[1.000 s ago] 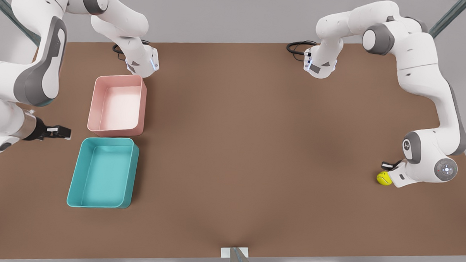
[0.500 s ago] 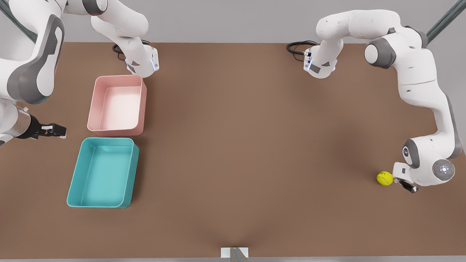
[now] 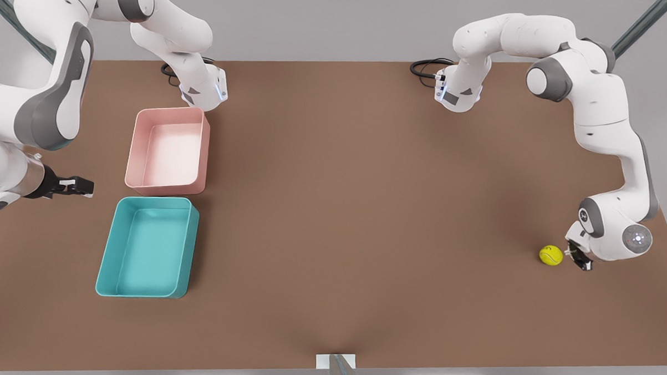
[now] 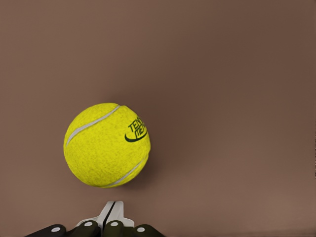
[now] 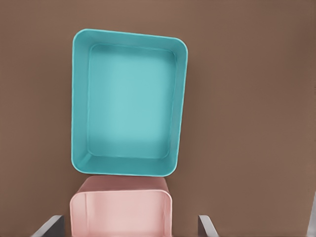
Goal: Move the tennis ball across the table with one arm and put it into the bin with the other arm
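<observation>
I've got the tennis ball [image 3: 551,255] sitting on the desk [image 3: 366,211] near the edge at the front view's right, well apart from both trays. It's bright yellow-green and fuzzy, with a pale curved seam and a dark printed logo on one side – clear in the left wrist view [image 4: 107,144]. It rests on bare brown desk with a soft shadow beside it.

Left gripper [image 3: 579,261] is low at the desk, just beside the ball on the side toward the front view's right. In the left wrist view [image 4: 112,213] its fingers are pressed together with only a thin line between them – closed on nothing, tips just short of the ball. I can't tell whether they touch it.

Right gripper [image 3: 77,186] hangs at the front view's left, beside the trays, roughly level with the gap between them. In the right wrist view I see one grey fingertip [image 5: 49,226] at each side of the frame, so it's spread wide and holding nothing.

The bin [image 3: 106,257] is teal, rectangular, with rounded corners and low walls; nothing lies in it, as the right wrist view [image 5: 81,98] confirms. The pink tray [image 3: 204,149] stands just behind it in the front view, short ends almost touching; it holds nothing either [image 5: 79,207].

Two black cable loops [image 3: 426,66] lie at the arm bases along the far edge.
</observation>
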Robot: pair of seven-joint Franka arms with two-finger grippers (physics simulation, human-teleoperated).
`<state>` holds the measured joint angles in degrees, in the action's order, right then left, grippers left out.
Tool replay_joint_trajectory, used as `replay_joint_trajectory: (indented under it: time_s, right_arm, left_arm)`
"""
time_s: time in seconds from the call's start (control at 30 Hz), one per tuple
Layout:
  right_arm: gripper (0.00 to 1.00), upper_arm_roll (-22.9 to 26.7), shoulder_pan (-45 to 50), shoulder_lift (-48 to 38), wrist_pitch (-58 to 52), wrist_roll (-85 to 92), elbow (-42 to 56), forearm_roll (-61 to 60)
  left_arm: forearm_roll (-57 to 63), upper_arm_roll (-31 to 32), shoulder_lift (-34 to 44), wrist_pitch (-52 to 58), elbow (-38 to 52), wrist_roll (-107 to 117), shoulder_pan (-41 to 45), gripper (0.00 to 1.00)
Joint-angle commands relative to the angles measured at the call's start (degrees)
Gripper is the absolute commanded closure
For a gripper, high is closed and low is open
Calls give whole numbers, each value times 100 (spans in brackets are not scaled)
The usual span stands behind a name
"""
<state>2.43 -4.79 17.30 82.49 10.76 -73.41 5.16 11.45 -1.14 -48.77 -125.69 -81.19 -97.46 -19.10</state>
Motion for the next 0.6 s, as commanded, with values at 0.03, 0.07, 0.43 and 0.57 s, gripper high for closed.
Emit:
replay_joint_trajectory:
  time_s: [0.03,0.07,0.43,0.57]
  right_arm:
    - [0,3,-4,-7,-5,32,3,29]
    - [0,-5,4,19,-5,41,11,29]
    - [0,3,-5,160,171,-30,381,-454]
    - [0,21,-163,160,171,-3,354,-683]
  left_arm:
    - [-11,0,0,-88,-46,-1442,-41,79]
    - [-3,0,0,-140,-107,-1442,-50,79]
    - [24,-53,-27,-378,-327,-1029,-76,79]
    - [24,-53,35,-360,-318,-818,-50,79]
